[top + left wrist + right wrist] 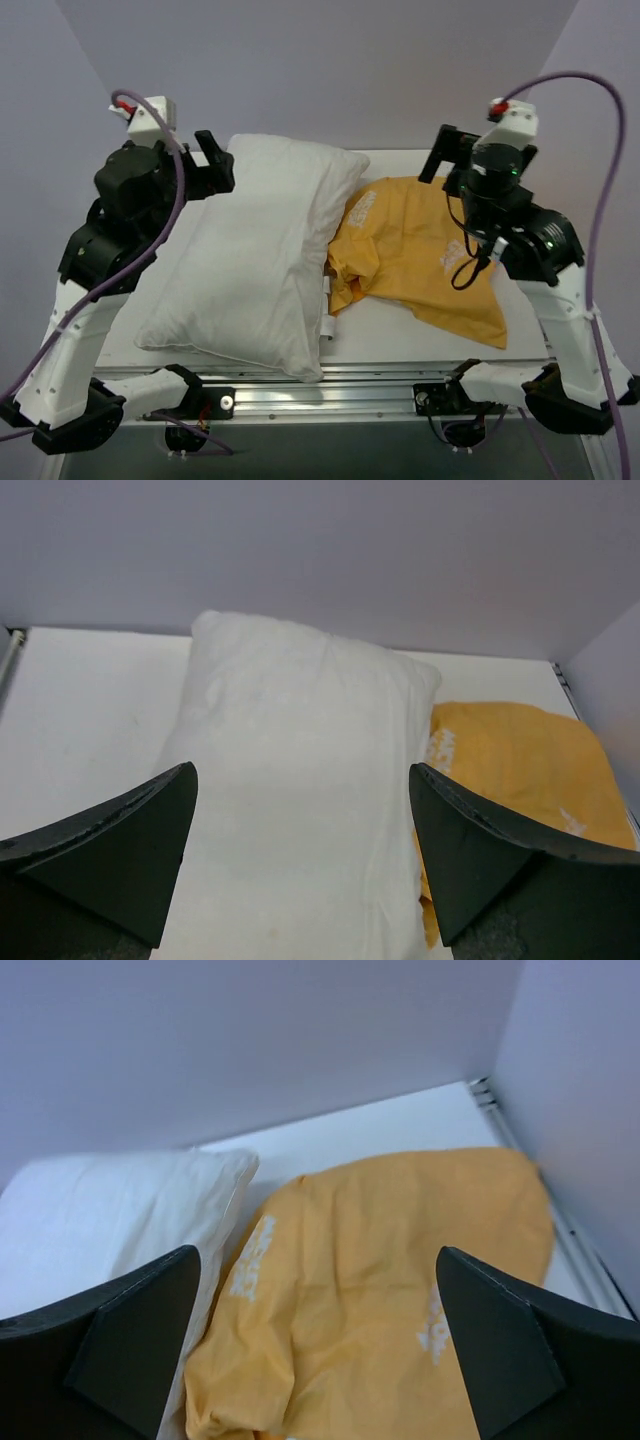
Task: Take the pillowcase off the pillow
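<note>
Right up against the lens in both wrist cams you get the chunky black fingers. The left gripper (pixel 302 780) has its jaws spread wide with nothing between them, just looking down the length of the big plump white fabric pillow (pixel 300 780). Same deal for the right gripper (pixel 318 1255): jaws released and wide apart, holding nothing, hanging over the crumpled orange-yellow fabric pillowcase (pixel 380 1290).

From the overhead cam, the pillowcase is already off. The pillow lies bare and at a slant on the left half of the flat white tabletop (pixel 420 345), with its near corner reaching the silver metal rail (pixel 340 395) at the front edge. The pillowcase sits just to its right, bunched up with white lettering showing, and its left edge is pressed against the pillow's side. The left gripper is by the pillow's far left corner, though it's not touching. The right gripper is up by the pillowcase's far edge.
</note>
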### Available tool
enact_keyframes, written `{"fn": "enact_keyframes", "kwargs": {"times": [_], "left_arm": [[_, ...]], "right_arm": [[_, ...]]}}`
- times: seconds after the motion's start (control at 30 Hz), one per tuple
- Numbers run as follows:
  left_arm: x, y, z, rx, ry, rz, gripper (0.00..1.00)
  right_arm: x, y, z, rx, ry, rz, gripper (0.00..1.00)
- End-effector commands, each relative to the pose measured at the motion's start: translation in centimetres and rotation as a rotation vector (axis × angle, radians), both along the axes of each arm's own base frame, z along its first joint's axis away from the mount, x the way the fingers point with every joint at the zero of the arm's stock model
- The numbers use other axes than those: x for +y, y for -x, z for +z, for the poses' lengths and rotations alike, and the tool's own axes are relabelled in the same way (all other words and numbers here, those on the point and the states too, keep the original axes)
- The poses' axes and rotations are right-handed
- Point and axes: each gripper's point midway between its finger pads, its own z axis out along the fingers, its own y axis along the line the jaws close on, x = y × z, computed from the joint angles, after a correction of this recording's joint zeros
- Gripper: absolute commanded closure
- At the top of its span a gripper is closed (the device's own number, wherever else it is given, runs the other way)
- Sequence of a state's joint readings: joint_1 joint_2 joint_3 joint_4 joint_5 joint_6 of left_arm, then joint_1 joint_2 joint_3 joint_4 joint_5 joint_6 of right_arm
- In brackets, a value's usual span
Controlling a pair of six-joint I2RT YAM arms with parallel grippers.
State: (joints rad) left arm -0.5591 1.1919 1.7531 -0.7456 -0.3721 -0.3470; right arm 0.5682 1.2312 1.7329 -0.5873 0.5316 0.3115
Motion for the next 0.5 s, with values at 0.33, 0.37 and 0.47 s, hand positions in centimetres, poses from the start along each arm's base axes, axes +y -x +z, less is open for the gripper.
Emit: {"fn": "enact_keyframes", "kwargs": {"times": [0.33,0.37,0.47], "left_arm": [[14.7,10.1,10.3,-0.318,-0.135,0.396,0.06],[15.1,10.4,10.3,-0.323,-0.136,0.405,0.06],[16.6,11.7,10.1,-0.329,-0.161,0.450,0.06]], "right_arm": [[-16.0,14.3,10.6,-0.369,-0.028,-0.406,0.00],[-16.2,14.6,10.5,-0.368,-0.023,-0.409,0.00],[-16.6,15.2,10.1,-0.367,-0.011,-0.410,0.00]]}}
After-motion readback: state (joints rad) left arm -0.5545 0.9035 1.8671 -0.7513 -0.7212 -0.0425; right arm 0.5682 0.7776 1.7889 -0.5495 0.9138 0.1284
